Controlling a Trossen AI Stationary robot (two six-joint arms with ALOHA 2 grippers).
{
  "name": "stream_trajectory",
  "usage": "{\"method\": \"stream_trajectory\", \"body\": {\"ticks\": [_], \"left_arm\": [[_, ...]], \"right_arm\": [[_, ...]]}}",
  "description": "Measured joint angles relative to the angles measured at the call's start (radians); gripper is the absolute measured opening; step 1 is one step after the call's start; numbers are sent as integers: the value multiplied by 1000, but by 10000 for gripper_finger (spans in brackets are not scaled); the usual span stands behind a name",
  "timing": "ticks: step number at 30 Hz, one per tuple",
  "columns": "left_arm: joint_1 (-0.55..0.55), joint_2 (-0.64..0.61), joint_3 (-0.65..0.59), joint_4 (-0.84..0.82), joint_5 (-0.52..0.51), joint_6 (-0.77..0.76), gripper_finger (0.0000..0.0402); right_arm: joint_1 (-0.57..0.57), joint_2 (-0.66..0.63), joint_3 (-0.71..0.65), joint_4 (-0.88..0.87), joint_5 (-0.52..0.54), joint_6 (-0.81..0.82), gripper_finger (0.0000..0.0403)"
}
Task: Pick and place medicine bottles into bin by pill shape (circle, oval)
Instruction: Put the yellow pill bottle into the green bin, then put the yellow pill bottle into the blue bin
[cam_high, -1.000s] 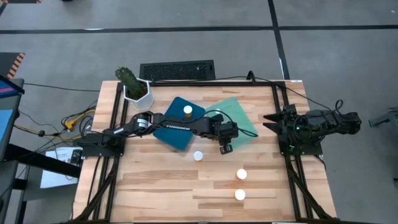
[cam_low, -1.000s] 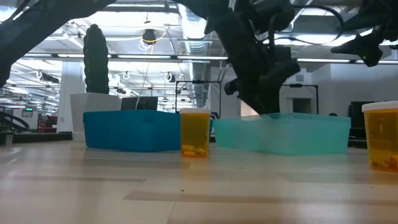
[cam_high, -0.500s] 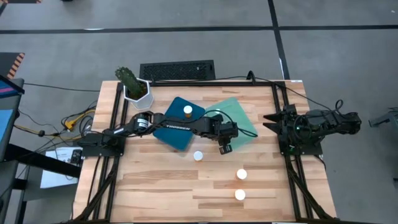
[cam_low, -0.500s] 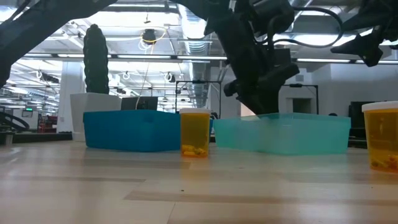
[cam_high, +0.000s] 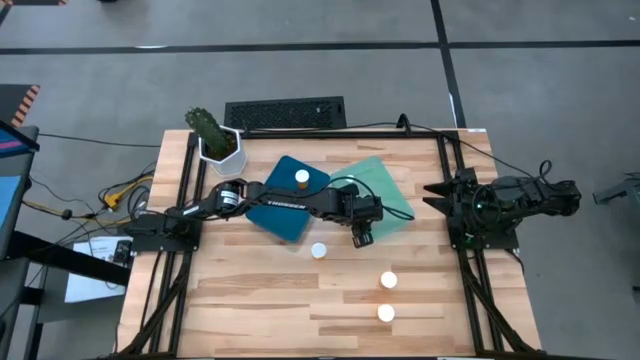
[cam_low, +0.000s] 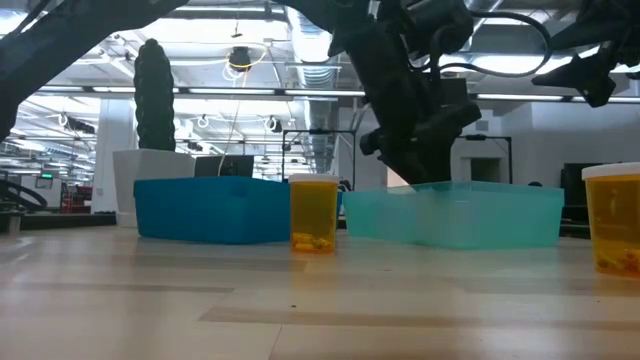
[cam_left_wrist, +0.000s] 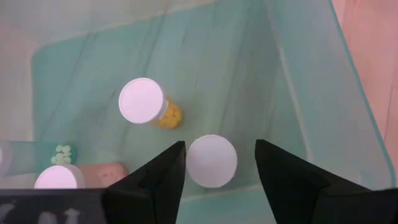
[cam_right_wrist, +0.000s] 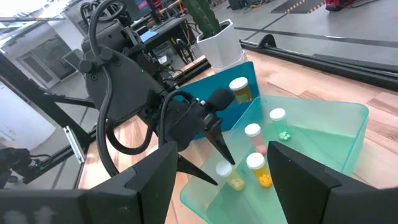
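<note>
**Left claw over green tray, bottle between parted fingers**

Left claw (cam_high: 362, 237) hangs above the green tray (cam_high: 392, 192), fingers apart, straddling a white-capped bottle (cam_left_wrist: 212, 160) that stands in the tray; not clamped on it. 3 more bottles show in that tray. Blue tray (cam_high: 285, 215) at 9 o'clock of the green one holds 1 bottle (cam_high: 302, 178). 3 bottles stand on the worktop (cam_high: 250, 300). Right claw (cam_high: 437, 192) waits at the 3 o'clock edge, fingers apart.

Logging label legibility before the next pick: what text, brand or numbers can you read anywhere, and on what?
Left arm: white lettering on the link, too small to read.
Bottles in the green tray: plain white caps, no label showing.
Green sign in the room behind: unreadable.
</note>
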Motion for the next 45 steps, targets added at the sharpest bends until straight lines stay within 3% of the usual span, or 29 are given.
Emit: {"method": "stream_trajectory", "body": {"ticks": [12,20,25,33,39,45], "left_arm": [[0,0,64,-72,-25,-2,232],[-6,-7,145,-217,-24,-10,234],[-47,-30,257,-367,11,-26,234],[-197,-200,217,-583,7,-152,234],[-320,-217,208,-659,-6,-169,234],[-360,-226,19,-536,-8,-190,234]], "right_arm": [[0,0,0,0,0,0,260],[0,0,0,0,0,0,260],[0,0,0,0,0,0,260],[1,0,0,-11,-3,0,260],[1,0,0,-15,-3,1,260],[1,0,0,-15,-3,1,260]]}}
